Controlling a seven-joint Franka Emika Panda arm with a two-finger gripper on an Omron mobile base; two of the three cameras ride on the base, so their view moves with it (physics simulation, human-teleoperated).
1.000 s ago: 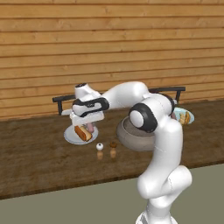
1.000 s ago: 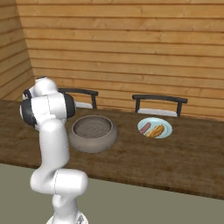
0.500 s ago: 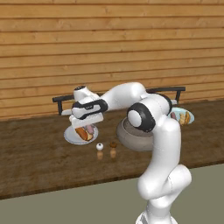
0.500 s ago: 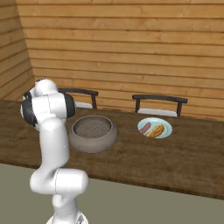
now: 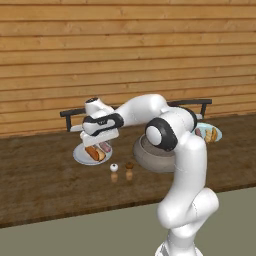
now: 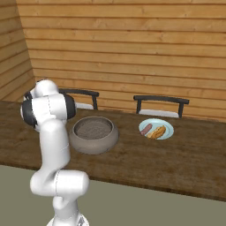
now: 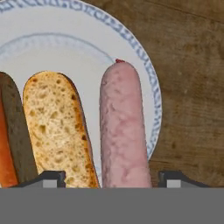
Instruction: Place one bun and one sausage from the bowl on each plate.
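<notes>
Bowl (image 6: 94,134): large, deep, speckled grey stone look, thick rim; stands on the dark wooden counter (image 6: 185,159) between the two plates. Its inside looks bare in the right base view.
Pale blue-green plate (image 6: 156,129): right of the bowl, near the wall. Holds one pinkish sausage (image 6: 147,129) and one golden bun (image 6: 158,132), side by side.
Pale grey-white plate (image 5: 80,155): left of the bowl, with a blue patterned rim in the hand view. Holds a split bun (image 7: 54,127) and a pink sausage (image 7: 124,131) lying parallel, the sausage across the rim.
Gripper (image 7: 111,180): directly above the grey-white plate, fingers spread wide to either side of the sausage and bun; jaws parted, nothing clamped between them.
Shakers: one white (image 5: 114,168), one brown (image 5: 129,165), on the counter in front of the grey-white plate, just beside each other.
</notes>
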